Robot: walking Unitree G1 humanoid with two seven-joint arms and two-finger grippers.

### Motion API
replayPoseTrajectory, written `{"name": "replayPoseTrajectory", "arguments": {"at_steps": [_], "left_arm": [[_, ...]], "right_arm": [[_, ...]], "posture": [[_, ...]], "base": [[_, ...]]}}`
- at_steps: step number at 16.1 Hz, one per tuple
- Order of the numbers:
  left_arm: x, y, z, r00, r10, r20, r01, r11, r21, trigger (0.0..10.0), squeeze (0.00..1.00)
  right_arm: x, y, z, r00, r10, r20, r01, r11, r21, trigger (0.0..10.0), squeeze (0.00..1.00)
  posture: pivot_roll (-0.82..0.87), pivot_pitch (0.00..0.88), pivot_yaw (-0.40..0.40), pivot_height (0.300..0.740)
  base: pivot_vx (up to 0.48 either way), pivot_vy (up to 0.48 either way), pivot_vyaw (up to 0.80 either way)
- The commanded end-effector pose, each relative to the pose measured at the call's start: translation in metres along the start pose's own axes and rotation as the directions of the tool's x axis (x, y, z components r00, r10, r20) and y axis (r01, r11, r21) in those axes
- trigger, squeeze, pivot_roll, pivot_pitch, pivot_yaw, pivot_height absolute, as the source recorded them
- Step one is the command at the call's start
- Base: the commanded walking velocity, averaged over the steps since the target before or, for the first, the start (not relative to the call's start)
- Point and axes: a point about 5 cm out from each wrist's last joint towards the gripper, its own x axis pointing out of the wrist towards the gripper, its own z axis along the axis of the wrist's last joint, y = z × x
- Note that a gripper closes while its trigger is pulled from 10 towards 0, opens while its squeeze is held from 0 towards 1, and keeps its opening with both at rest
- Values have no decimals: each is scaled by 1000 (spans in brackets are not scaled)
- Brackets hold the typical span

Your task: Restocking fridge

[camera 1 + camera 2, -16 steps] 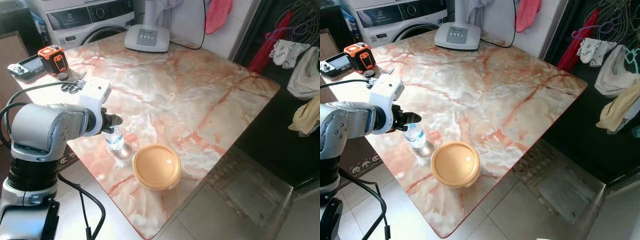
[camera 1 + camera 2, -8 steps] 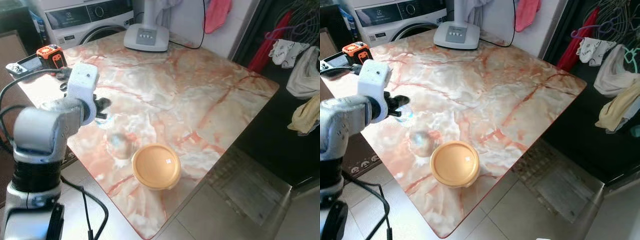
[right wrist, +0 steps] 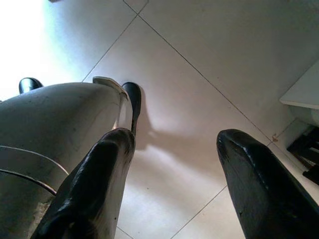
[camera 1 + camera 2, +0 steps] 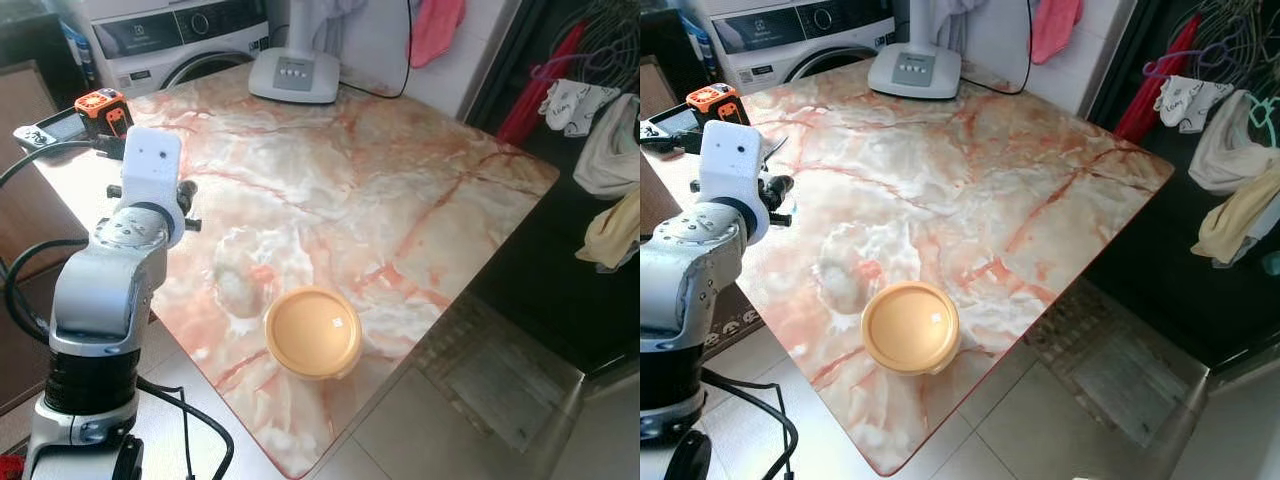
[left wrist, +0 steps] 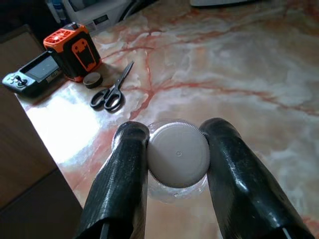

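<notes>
In the left wrist view my left gripper (image 5: 174, 130) is shut on a small clear water bottle, whose white cap (image 5: 178, 154) sits between the two black fingers (image 5: 124, 164). It is held above the left edge of the marble table (image 4: 400, 170). From the head camera, my left arm's white wrist (image 4: 150, 170) stands raised over that edge and hides the bottle. A round orange-lidded container (image 4: 313, 332) rests near the table's front edge. My right gripper (image 3: 172, 149) hangs open over the tiled floor with nothing in it.
Scissors (image 5: 112, 94), an orange-black device (image 4: 103, 108) and a handheld console (image 4: 45, 130) lie at the table's left corner. A white fan base (image 4: 294, 76) stands at the back, with a washing machine (image 4: 180, 35) behind it. Clothes (image 4: 605, 150) hang on the right.
My left gripper has lifted the bottle off the table beside the orange container and carried it back and to the left. The wrist has turned upward.
</notes>
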Motion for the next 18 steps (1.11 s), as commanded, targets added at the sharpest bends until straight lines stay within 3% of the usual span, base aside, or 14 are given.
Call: {"name": "replayPoseTrajectory", "arguments": {"at_steps": [1, 2, 4, 5, 9, 11, 15, 18], "left_arm": [[-5, 5, 7, 997, 37, 62, -36, 999, -6, 10000, 0], [-7, 7, 12, 986, 51, 157, -55, 998, 22, 10000, 0], [-9, 4, 14, 974, 40, 224, -48, 998, 28, 10000, 0], [-13, -5, 10, 960, -8, 278, -12, 997, 71, 10000, 0], [-20, -9, 1, 924, -46, 379, 10, 995, 98, 10000, 0], [-21, -3, -8, 914, -5, 406, -11, 999, 38, 10000, 0], [-31, -3, -16, 843, 13, 538, -45, 998, 48, 10000, 0], [-33, -7, -24, 831, 7, 556, -54, 996, 69, 10000, 0]], "right_arm": [[-2, -4, -7, 1000, -9, -22, 10, 1000, 6, 10000, 0], [-2, -3, -7, 1000, -8, -23, 8, 1000, 3, 10000, 0], [-2, -3, -8, 1000, -7, -24, 7, 1000, 2, 10000, 0], [-2, -3, -8, 1000, -6, -25, 6, 1000, 3, 10000, 0], [-2, -3, -7, 1000, -10, -25, 10, 1000, 8, 10000, 0], [-2, -3, -7, 1000, -11, -24, 11, 1000, 12, 10000, 0], [-2, -6, -5, 1000, -26, -10, 26, 999, 21, 10000, 0], [-3, -8, -5, 999, -38, 3, 38, 999, 39, 10000, 0]], "posture": [[105, 58, -109, 740], [103, 52, -107, 740], [102, 49, -107, 740], [104, 50, -107, 740], [109, 62, -111, 740], [105, 66, -112, 740], [98, 71, -124, 740], [94, 71, -127, 740]], "base": [[0, 0, 0], [0, 0, 0], [0, 0, 0], [0, 0, 0], [0, 0, 0], [0, 0, 0], [0, 0, 0], [0, 0, 0]]}}
